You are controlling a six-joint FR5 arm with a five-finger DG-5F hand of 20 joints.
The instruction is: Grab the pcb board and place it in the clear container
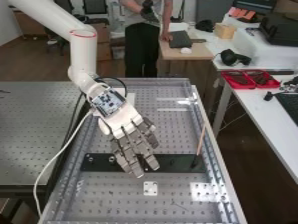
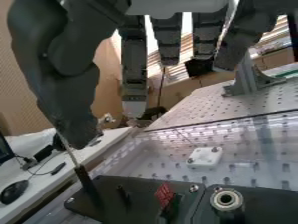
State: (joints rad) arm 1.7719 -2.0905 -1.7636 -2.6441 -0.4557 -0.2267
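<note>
Grey and perforated, the bench top (image 1: 113, 200) is crossed by a long black plate (image 1: 176, 163), on which a small, red, patterned board (image 2: 164, 194) is set, tilted. Above the plate the dark grey hand (image 1: 135, 150) is held, its fingers apart and loosely straight. Far right, shallow red trays (image 1: 238, 85) are placed on a white table (image 1: 256, 105).

Lighting was pretty bright, but glare blotched the tabletop (image 1: 113, 197) and backlight turned the robot hand (image 1: 135, 147) super dark in the wrist view.
</note>
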